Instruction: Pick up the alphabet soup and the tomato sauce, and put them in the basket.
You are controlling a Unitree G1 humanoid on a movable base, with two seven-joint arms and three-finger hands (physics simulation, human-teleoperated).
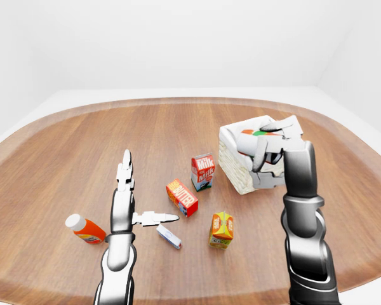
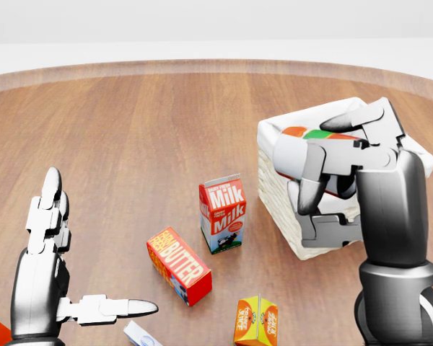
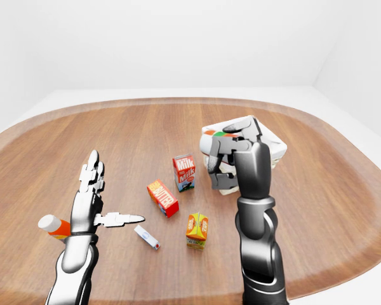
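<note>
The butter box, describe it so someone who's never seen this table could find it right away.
Start at the white-lined wicker basket on the rectangular wooden table. To its left in the head view stands a red and white milk carton. Just below and left of that lies the red and orange butter box, a flat box, printed BUTTER in white.

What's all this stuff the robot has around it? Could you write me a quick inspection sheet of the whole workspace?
Surface: rectangular wooden table.
Job's things: white-lined wicker basket; a can held on its side in front of the basket.
Clutter: milk carton, butter box, orange juice carton, orange bottle with white cap, small white box.
Grippers: right hand closed round the can; left hand open, empty.
Cables: nothing seen.
Surroundings: plain white walls and floor.
</note>
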